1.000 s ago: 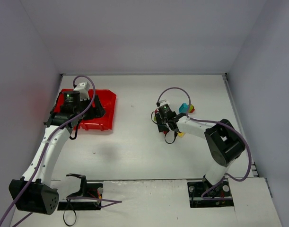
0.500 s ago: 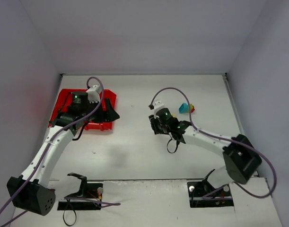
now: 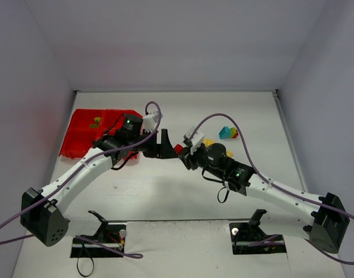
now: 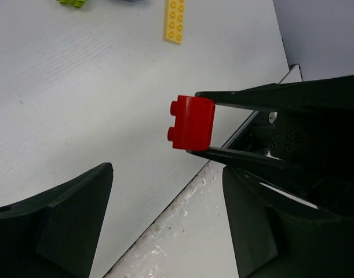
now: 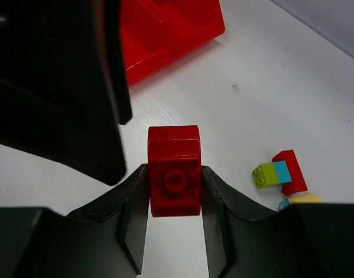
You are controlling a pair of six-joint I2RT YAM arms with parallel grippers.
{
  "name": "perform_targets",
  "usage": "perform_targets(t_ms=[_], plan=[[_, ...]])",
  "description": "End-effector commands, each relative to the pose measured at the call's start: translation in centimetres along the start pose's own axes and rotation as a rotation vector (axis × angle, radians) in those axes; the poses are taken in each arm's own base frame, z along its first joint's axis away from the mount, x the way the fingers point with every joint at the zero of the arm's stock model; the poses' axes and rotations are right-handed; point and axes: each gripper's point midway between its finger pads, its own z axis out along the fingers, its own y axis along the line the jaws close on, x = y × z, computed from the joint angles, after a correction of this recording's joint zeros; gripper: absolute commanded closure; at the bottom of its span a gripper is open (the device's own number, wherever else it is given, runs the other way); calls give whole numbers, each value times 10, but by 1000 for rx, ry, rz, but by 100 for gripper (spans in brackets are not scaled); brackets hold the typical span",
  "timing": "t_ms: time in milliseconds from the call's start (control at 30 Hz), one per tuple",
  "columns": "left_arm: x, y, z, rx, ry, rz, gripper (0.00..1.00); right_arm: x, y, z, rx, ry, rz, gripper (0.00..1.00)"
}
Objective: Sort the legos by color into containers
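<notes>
White table (image 3: pixel 165 191); grey walls (image 3: pixel 165 46) on three sides.

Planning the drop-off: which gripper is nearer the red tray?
Left. The left gripper sits open just right of the tray's right edge; the right gripper, shut on a red brick, is beyond it, farther right.

Tray (image 3: pixel 78 141) partly behind left arm (image 3: pixel 90 165), lime brick (image 4: pixel 72 3) seemingly edge-cropped
</notes>
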Motion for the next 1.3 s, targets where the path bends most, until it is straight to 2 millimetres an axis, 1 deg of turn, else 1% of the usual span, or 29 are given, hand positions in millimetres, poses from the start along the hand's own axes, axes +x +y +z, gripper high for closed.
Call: perform_targets(t_ms=[0,200,267,367,433,467,533,567,633,800,933,967,1000,1067,1133,1167,1200,1233,1267], plan=[[-41,-36,-5,97,-127,50,30,-39,7,-6,-30,-132,-43,98],[-51,-35,6,104,-147,36,31,-38,10,-7,-39,-131,-46,96],[-52,-32,10,100,-142,29,33,-38,11,-7,-45,-132,-50,96],[-57,-31,9,87,-168,32,34,-36,11,-8,-42,-129,-51,96],[-60,-35,8,99,-181,40,37,-35,10,-9,-37,-130,-53,96],[-60,-36,8,104,-177,41,40,-35,9,-10,-36,-133,-52,96],[-58,-37,12,123,-153,34,43,-35,9,-11,-35,-138,-54,96],[-56,-37,13,127,-145,33,47,-35,9,-12,-32,-139,-56,96],[-50,-36,19,138,-117,29,49,-37,8,-13,-31,-145,-59,95],[-32,-41,33,175,-40,39,50,-33,8,-11,-28,-142,-62,95],[-27,-40,36,182,-25,50,50,-29,8,-10,-30,-137,-61,94],[-26,-39,36,179,-24,51,53,-29,8,-10,-27,-139,-61,94],[-25,-39,36,180,-25,55,63,-29,7,-10,-19,-140,-60,94],[-24,-37,36,174,-24,59,72,-28,5,-11,-11,-144,-61,93],[-22,-33,36,154,-24,64,83,-27,3,-11,-1,-143,-60,90],[-22,-30,36,141,-28,63,86,-27,2,-11,2,-141,-58,87],[-25,-27,33,113,-47,65,89,-25,2,-11,3,-136,-55,74],[-26,-23,32,93,-56,70,93,-24,0,-10,16,-134,-47,67],[-29,-18,29,67,-72,70,94,-22,1,-9,14,-126,-45,58]])
